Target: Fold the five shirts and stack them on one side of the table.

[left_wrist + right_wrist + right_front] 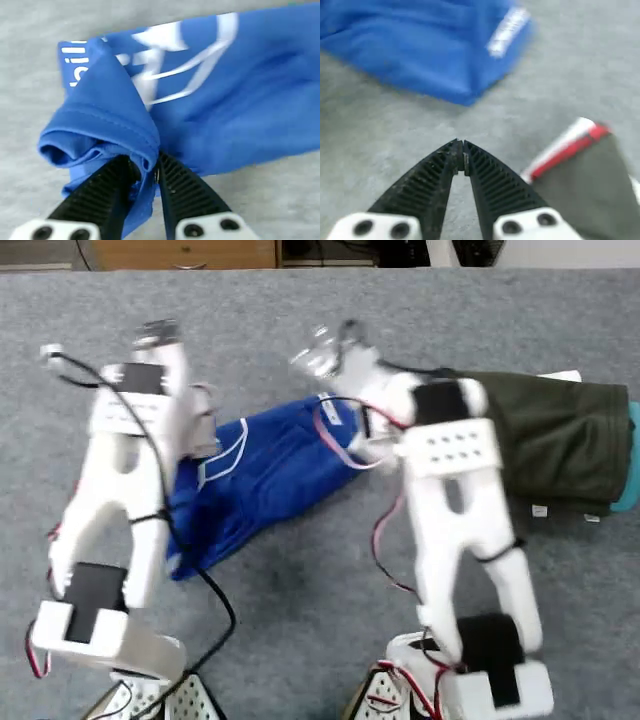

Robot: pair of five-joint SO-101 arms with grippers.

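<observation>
A blue shirt (265, 480) with white print lies crumpled and slanted on the grey table between the two arms. My left gripper (150, 167) is shut on a bunched fold of the blue shirt (240, 100) at its left end, near the white lettering. My right gripper (461, 150) is shut with nothing in it, hovering over bare table just past the blue shirt's (420, 45) right end. A stack of folded shirts (560, 440), dark green on top with teal beneath, sits at the table's right side.
The grey carpet-like table surface (320, 580) has free room in front of the blue shirt. A red and white edge of a folded garment (567, 147) lies close to my right gripper. Wooden furniture (180, 252) runs along the far edge.
</observation>
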